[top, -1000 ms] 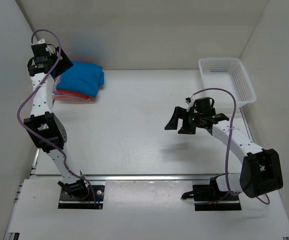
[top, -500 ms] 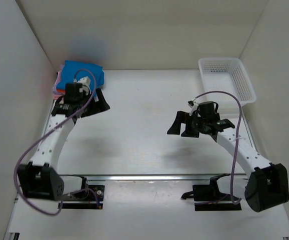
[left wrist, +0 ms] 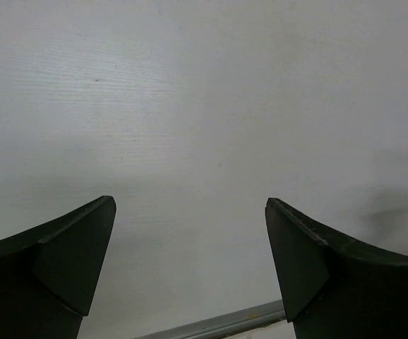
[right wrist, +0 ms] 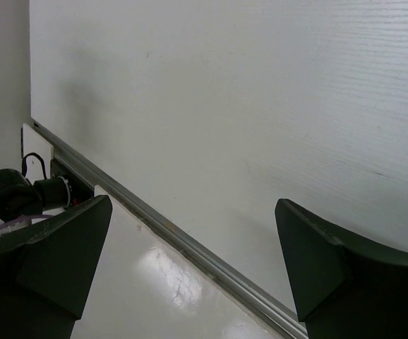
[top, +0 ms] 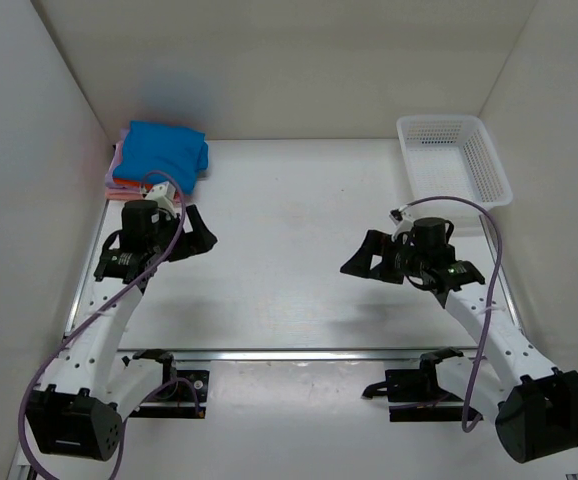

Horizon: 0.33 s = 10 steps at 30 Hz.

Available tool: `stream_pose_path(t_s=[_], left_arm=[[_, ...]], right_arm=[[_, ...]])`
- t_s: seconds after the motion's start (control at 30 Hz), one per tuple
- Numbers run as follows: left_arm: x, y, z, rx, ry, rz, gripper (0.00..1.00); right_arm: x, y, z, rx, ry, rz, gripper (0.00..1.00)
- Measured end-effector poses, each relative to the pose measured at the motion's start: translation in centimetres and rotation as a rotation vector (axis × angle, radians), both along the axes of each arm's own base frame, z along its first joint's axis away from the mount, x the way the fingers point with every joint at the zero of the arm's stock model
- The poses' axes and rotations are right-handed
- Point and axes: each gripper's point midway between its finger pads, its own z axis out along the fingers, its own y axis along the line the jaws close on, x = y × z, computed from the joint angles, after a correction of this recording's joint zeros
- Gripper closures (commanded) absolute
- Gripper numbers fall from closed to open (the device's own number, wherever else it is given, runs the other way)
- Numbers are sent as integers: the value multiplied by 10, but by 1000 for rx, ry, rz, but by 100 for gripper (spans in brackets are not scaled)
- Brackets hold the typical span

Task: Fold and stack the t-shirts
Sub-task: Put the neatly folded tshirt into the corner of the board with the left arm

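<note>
T-shirts (top: 159,155) are lying stacked far left, just beyond your left claw (top: 191,238) (gaping, empty, the nearer one); your right claw (top: 359,262) is hovering agape.

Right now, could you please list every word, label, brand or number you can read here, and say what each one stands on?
No text can be read in any view.
The stacked t-shirts, the white basket, the table, and the open left claw and right claw all show plain, unmarked surfaces.
</note>
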Motion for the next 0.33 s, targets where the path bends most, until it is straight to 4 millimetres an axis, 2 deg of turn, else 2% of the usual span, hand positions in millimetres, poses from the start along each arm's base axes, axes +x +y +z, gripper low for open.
stream_pose_path(t_s=[0.13,0.33], left_arm=[[-4,1,-8,-7,16,4,1],[-4,1,3,-17,-31,10,2]], right_arm=[[0,-7,-1,12,-9,-25,1],[-3,-8,-8,11,9,-28,1]])
